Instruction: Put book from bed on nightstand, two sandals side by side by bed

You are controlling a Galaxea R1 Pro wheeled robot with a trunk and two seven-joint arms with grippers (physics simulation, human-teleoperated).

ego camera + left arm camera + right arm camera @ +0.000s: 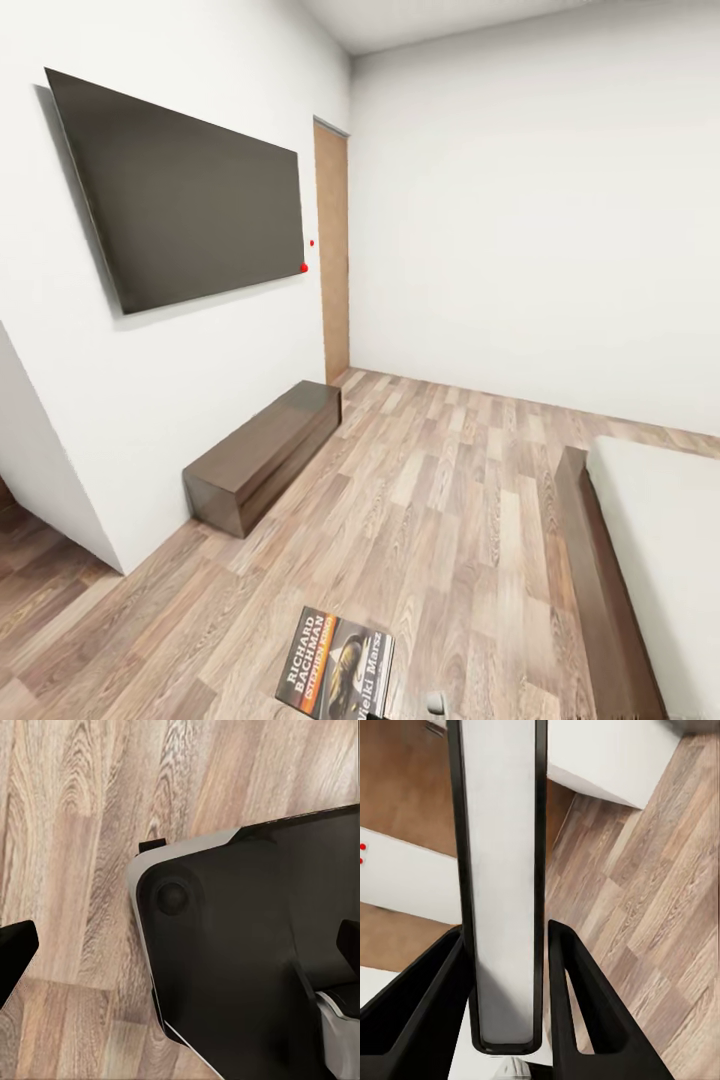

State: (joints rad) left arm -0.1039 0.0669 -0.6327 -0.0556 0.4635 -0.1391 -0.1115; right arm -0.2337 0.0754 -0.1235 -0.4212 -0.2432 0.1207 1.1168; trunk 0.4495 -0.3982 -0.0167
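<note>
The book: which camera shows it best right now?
The head view: the book shows its cover at the bottom of the picture, with orange band and white lettering readable. The right wrist view shows it edge-on, a pale page block between the right hand's fingers, which appear shut on it.

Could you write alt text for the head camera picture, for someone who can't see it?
A paperback book is held up at the picture's bottom edge, above a wood-plank floor in a white-walled bedroom. A dark screen hangs on the left wall over a low dark wooden cabinet, and a bed shows at the right.
</note>
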